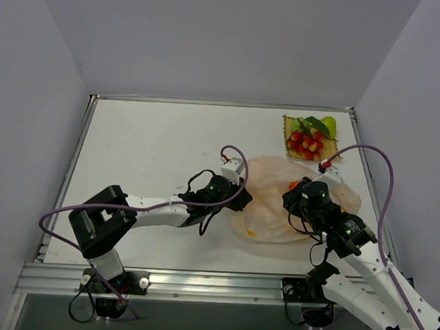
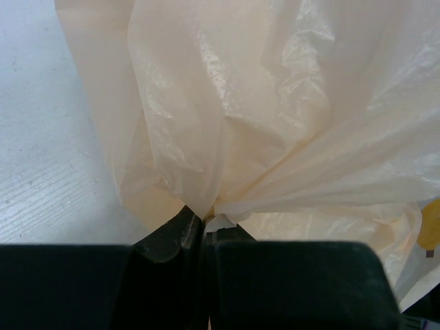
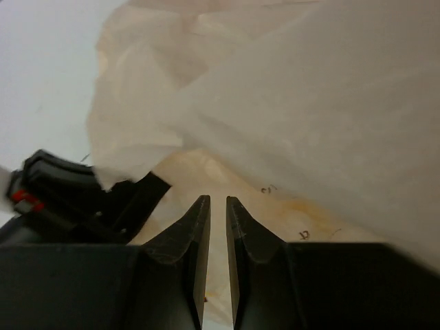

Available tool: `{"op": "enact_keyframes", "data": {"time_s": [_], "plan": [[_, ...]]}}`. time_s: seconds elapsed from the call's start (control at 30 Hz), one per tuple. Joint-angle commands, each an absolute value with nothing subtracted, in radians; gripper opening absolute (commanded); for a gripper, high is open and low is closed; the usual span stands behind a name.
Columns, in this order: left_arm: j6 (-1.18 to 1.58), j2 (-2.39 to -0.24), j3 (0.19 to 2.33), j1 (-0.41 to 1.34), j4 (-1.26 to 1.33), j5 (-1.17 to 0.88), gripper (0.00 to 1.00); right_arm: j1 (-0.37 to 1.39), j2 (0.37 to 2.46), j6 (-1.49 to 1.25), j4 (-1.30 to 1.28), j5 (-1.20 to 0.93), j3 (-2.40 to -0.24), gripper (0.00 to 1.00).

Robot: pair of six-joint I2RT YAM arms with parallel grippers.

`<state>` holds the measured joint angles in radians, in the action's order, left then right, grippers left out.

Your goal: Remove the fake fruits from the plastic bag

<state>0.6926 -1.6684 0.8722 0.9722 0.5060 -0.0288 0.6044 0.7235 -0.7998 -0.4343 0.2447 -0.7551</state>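
Observation:
The pale peach plastic bag (image 1: pixel 271 183) lies crumpled on the table between the arms. My left gripper (image 1: pixel 236 200) is shut on a gathered fold of its left edge; the left wrist view shows the film (image 2: pixel 275 103) bunched into my left gripper (image 2: pixel 206 218). My right gripper (image 1: pixel 296 203) is at the bag's right side, its jaws a narrow gap apart with nothing between them (image 3: pixel 218 203), pointing under a raised flap of the bag (image 3: pixel 309 103). A small orange thing (image 1: pixel 294 185) shows just beside it. The red berry cluster (image 1: pixel 308 143) with green leaves lies at the back right.
The berries rest on a yellow woven mat (image 1: pixel 289 125) near the table's back right corner, with a yellow-green piece (image 1: pixel 329 125) beside them. My left gripper's black body (image 3: pixel 62 199) shows at the left of the right wrist view. Purple cables loop over both arms.

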Motion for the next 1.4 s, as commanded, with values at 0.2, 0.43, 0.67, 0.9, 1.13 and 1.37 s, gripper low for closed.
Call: {"op": "enact_keyframes", "data": {"time_s": [0.2, 0.43, 0.67, 0.9, 1.13, 1.37], "plan": [[0.686, -1.589, 0.851, 0.973, 0.551, -0.046, 0.02, 0.606, 0.893, -0.946, -0.399, 0.616, -0.669, 0.20], [0.701, -1.606, 0.830, 0.982, 0.591, -0.083, 0.02, 0.491, 1.106, -0.927, -0.194, 0.609, -0.635, 0.26], [0.707, -1.632, 0.822, 1.020, 0.614, -0.101, 0.02, 0.371, 1.180, -0.890, -0.069, 0.621, -0.630, 0.46], [0.712, -1.651, 0.822, 1.057, 0.630, -0.103, 0.02, 0.455, 1.057, -0.807, -0.098, 0.741, -0.681, 0.54], [0.712, -1.654, 0.808, 1.058, 0.621, -0.086, 0.02, 0.664, 0.937, -0.972, -0.267, 0.663, -0.640, 0.37], [0.712, -1.648, 0.788, 1.069, 0.644, -0.075, 0.02, 0.742, 0.939, -1.173, -0.282, 0.735, -0.494, 0.00]]}}
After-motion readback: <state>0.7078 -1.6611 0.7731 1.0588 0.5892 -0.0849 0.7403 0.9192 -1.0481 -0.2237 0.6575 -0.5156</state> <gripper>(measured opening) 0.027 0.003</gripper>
